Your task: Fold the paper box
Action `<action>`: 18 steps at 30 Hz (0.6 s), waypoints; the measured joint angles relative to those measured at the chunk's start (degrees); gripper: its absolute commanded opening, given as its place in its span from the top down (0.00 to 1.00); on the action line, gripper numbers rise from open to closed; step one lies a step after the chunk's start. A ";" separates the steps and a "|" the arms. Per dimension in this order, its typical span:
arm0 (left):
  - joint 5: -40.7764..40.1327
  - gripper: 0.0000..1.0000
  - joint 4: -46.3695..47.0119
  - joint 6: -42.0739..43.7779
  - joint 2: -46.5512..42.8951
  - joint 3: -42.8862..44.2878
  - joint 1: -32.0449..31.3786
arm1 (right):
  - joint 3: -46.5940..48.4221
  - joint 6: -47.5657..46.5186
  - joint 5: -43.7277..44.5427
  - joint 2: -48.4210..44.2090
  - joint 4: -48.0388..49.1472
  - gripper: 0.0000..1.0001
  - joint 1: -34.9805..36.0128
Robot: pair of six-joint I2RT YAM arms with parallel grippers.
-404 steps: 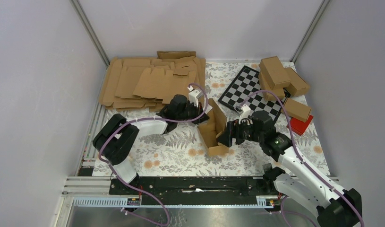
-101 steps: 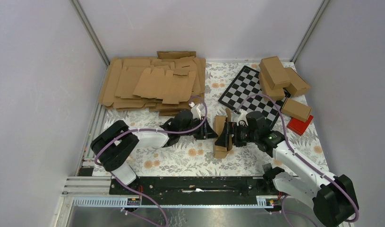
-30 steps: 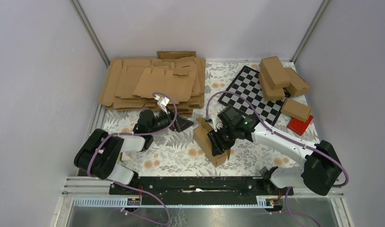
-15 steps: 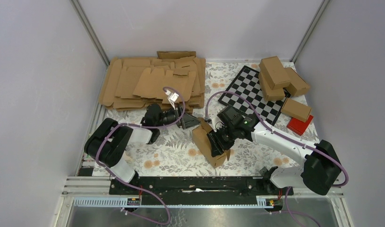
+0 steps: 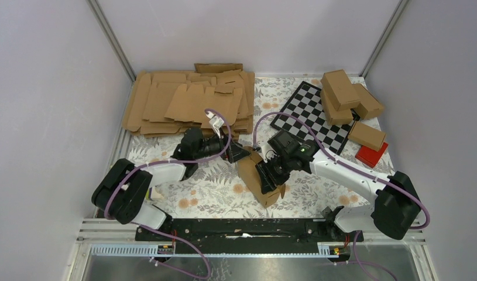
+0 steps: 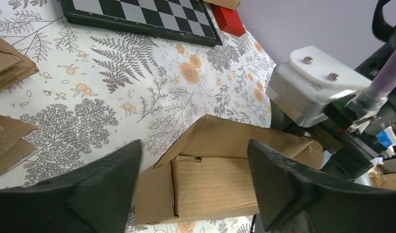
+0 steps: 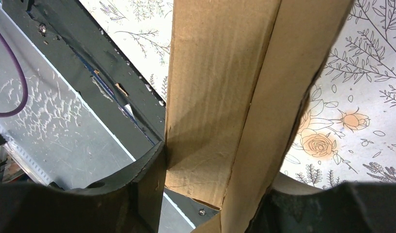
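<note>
The paper box (image 5: 254,180) is a partly folded brown carton, tilted on the flowered table mat. My right gripper (image 5: 273,171) is shut on its long walls from the right; in the right wrist view the box (image 7: 220,97) fills the gap between the two fingers (image 7: 147,194). My left gripper (image 5: 243,153) stands open at the box's far left end. In the left wrist view the box's end flap (image 6: 220,182) lies ahead between the spread fingertips (image 6: 115,170), apart from both. My right wrist (image 6: 312,90) shows just behind the box.
A heap of flat brown blanks (image 5: 189,102) covers the back left. A checkerboard (image 5: 309,114) lies at the back right, with several folded cartons (image 5: 347,96) and a red block (image 5: 371,154) beyond it. The black base rail (image 5: 242,228) runs along the near edge.
My left gripper has moved right, up to the box's end, opening on the way. The right gripper has taken hold; the box has barely shifted.
</note>
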 measured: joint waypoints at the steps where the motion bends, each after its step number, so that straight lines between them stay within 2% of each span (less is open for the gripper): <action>1: -0.24 0.18 0.07 0.24 -0.20 0.00 0.02 | 0.07 0.00 0.00 0.00 0.02 0.62 0.00; 6: 1.73 0.54 0.70 -0.72 3.45 1.75 0.11 | 0.24 0.00 0.02 0.11 -0.04 0.63 0.02; 10: 1.86 0.71 -0.98 0.00 4.13 2.05 0.09 | 0.52 0.00 0.07 0.46 -0.04 0.64 0.02; 14: 1.27 0.73 -2.67 1.20 2.69 2.05 -0.07 | 0.76 0.11 0.22 0.52 -0.02 0.65 0.04; 18: -0.87 0.67 -5.35 2.89 0.24 2.05 -0.76 | 0.96 0.46 0.68 0.70 -0.04 0.65 0.04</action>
